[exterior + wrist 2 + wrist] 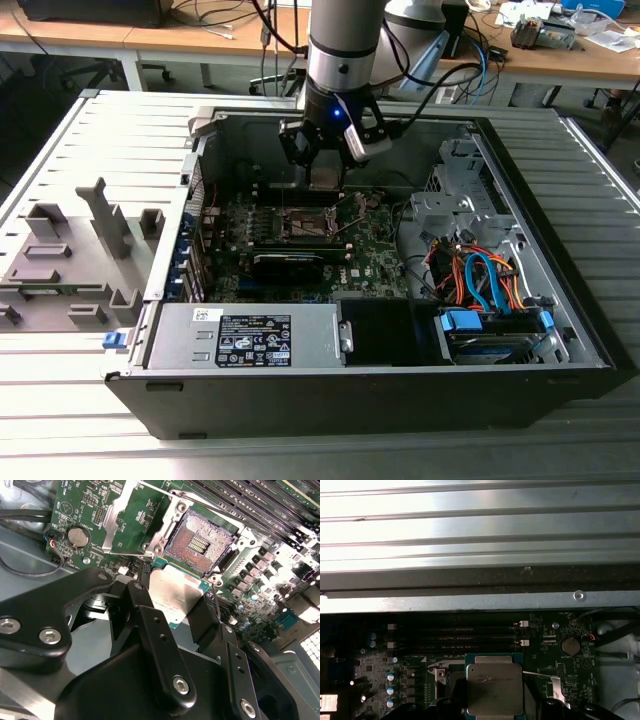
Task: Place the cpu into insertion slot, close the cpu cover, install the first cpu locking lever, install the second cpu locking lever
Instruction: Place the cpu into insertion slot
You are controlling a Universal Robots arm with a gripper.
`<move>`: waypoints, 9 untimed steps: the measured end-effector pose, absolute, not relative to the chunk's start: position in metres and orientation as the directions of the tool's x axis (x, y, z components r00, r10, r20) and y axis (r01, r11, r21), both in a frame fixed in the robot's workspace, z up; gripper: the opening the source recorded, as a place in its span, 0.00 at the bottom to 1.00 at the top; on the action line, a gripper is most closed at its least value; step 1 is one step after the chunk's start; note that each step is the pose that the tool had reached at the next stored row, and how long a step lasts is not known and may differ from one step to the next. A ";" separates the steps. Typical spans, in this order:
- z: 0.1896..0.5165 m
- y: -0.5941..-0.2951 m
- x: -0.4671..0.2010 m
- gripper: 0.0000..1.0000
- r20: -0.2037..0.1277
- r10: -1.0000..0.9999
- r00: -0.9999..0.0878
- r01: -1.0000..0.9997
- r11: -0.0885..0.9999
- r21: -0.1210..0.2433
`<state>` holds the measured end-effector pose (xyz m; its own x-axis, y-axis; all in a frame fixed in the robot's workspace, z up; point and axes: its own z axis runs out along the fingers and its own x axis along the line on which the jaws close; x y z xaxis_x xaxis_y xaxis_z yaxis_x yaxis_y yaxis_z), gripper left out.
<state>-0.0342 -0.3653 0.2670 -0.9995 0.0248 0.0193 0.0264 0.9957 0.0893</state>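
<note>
Close over the slot [200, 542], w/ cover [116, 515] tipped open, gripper [175, 607] pinches the cpu [170, 592] by its edges, not yet seated, so all 4 steps are left.

The silver-grey cylindrical arm [345, 45] ends in a black tool [172, 600] with silver screws [181, 684] (blue light [338, 112] at the wrist).

There is one gripper [174, 606] with two black fingers [146, 611]. One cpu [172, 596] is pinched between the jaws. Just past the jaws is one insertion slot [200, 542], with one cpu cover [118, 516] lifted up beside it. One round battery [78, 536] sits off to the side of the jaws. All are on one green board [80, 500], inside one computer case [350, 400].
</note>
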 end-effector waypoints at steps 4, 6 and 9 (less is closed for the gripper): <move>0.266 -0.365 -0.034 0.54 0.019 0.025 -1.000 0.026 0.996 0.089; 0.265 -0.365 -0.034 0.54 0.019 0.025 -1.000 0.026 0.996 0.089; 0.264 -0.365 -0.034 0.54 0.019 0.025 -1.000 0.026 0.996 0.089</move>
